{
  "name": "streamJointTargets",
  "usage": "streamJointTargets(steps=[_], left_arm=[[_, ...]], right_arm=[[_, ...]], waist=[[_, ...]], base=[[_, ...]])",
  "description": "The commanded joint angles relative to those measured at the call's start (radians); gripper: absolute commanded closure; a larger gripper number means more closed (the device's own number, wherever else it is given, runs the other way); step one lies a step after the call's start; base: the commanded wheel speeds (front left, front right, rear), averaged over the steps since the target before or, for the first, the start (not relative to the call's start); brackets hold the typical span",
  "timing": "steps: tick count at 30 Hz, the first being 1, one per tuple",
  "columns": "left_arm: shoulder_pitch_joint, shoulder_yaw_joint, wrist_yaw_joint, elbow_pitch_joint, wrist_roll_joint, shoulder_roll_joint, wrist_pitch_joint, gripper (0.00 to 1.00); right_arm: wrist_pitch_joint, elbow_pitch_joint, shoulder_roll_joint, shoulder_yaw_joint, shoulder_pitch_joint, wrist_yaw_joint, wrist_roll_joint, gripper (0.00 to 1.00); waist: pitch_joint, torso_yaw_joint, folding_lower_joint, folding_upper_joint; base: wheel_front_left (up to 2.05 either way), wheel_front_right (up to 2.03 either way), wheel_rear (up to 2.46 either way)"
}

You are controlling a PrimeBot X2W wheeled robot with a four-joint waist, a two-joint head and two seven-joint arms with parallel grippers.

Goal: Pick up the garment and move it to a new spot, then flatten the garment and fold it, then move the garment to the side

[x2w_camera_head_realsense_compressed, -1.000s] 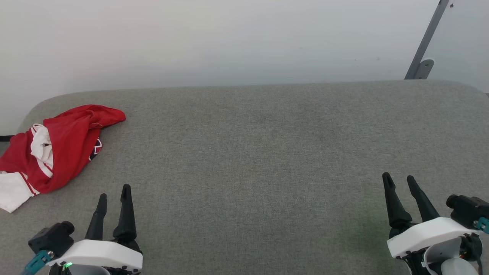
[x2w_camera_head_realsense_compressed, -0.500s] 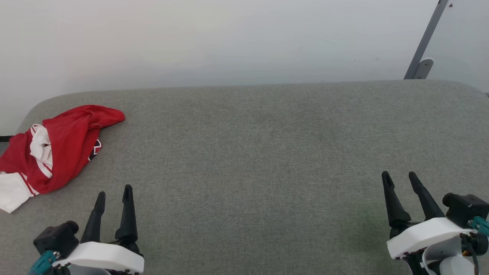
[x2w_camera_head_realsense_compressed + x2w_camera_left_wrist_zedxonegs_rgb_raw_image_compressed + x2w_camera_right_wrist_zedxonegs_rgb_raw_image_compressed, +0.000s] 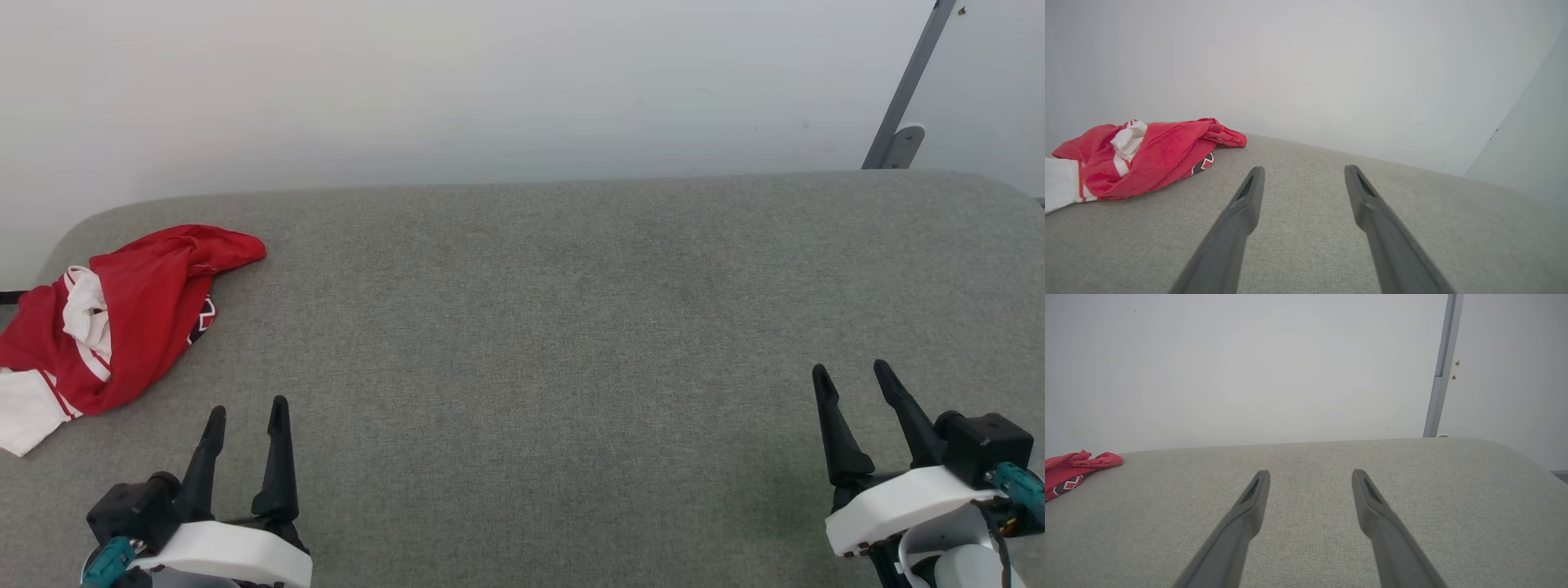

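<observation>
The garment (image 3: 131, 314) is a red T-shirt with white sleeves, lying crumpled at the far left of the grey fabric table (image 3: 571, 327). A white sleeve hangs toward the table's left edge. My left gripper (image 3: 247, 412) stands open near the front left, a little below and to the right of the garment, touching nothing. In the left wrist view the garment (image 3: 1155, 157) lies ahead and to the left of the open left gripper (image 3: 1302, 173). My right gripper (image 3: 851, 374) is open at the front right, far from the garment (image 3: 1069, 471), with nothing between its fingers (image 3: 1251, 498).
A pale wall runs behind the table's far edge. A grey metal post (image 3: 902, 106) with a bracket rises at the back right. The table's corners are rounded.
Both grippers have shifted slightly: the left one turned a little and rose slightly, the right one turned a little. The garment has not moved.
</observation>
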Motion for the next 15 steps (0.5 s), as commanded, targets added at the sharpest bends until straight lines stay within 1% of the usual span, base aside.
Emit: streamJointTargets(steps=[1, 9, 15], left_arm=[[0.005, 0.004, -0.005, -0.005, 0.026, -0.002, -0.009, 0.00], [0.010, 0.013, -0.015, -0.007, 0.077, -0.005, -0.023, 0.00], [0.009, 0.020, -0.021, -0.003, 0.078, -0.009, -0.023, 0.00]], right_arm=[[-0.009, 0.001, -0.002, 0.003, -0.005, 0.000, -0.016, 0.00], [-0.027, 0.008, -0.005, 0.005, -0.006, 0.000, -0.070, 0.00], [-0.031, 0.010, -0.002, 0.001, -0.007, 0.000, -0.072, 0.00]], waist=[[0.000, 0.000, 0.0000, 0.0000], [-0.001, 0.000, 0.0000, 0.0000], [-0.003, 0.000, 0.0000, 0.0000]], base=[[0.00, 0.00, 0.00], [0.00, 0.00, 0.00], [0.00, 0.00, 0.00]])
